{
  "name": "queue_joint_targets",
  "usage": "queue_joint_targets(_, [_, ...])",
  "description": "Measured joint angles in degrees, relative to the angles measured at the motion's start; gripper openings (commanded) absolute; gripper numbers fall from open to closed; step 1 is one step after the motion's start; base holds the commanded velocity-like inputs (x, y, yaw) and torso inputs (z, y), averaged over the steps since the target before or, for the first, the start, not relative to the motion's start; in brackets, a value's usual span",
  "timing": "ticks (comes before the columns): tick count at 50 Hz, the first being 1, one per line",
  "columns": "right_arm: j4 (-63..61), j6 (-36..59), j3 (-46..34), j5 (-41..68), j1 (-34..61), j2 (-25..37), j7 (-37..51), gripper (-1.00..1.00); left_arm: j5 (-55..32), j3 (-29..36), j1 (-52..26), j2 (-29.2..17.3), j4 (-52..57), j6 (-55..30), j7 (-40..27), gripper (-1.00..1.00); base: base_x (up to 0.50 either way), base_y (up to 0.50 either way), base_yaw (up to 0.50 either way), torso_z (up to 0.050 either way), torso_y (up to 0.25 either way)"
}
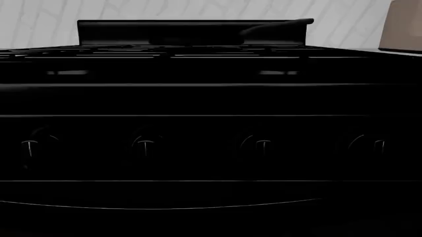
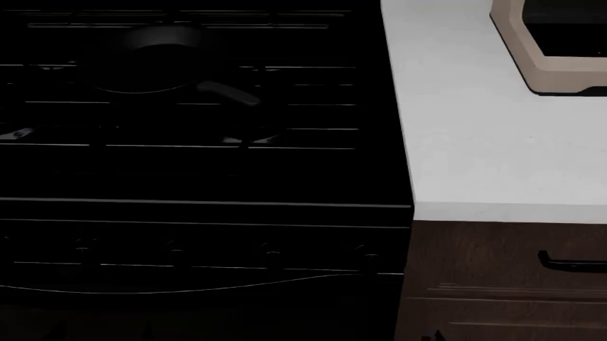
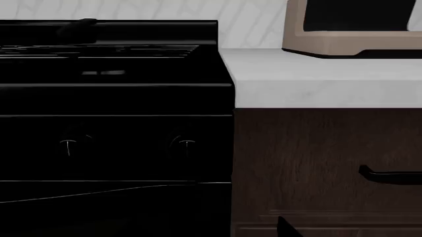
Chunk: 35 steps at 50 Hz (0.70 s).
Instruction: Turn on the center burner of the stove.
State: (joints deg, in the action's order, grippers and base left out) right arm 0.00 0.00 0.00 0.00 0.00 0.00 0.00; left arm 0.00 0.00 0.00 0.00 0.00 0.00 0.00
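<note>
A wide black stove point(image 2: 204, 177) fills the left two-thirds of the head view, its row of small knobs point(image 2: 270, 253) running along the lower front above a curved oven handle point(image 2: 190, 290). A dark pan point(image 2: 152, 60) sits on the grates at upper left, handle angled toward frame centre. White countertop point(image 2: 484, 142) occupies the right, a beige appliance point(image 2: 536, 67) at upper right, brown cabinet point(image 2: 502, 284) at lower right. Dark fingertips show at the bottom edge of the right wrist view, set wide apart, so the right claw is open.
</note>
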Motion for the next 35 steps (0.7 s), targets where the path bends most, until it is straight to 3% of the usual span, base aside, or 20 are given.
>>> queue_joint_targets(17, [-0.24, -0.42, -2.52, 1.47, -0.06, 1.81, 2.14, 1.0, -2.41, 2.22, 0.02, -2.01, 0.23, -0.06, -1.85, 1.0, 0.0, 0.0, 0.0, 0.0, 0.0])
queue_joint_targets(35, [-0.76, -1.02, -5.65, 1.37, -0.44, 4.08, 3.75, 1.0, -3.03, 4.73, -0.2, -3.8, -0.09, -0.34, -4.07, 1.0, 0.01, 0.35, 0.0, 0.0, 0.0])
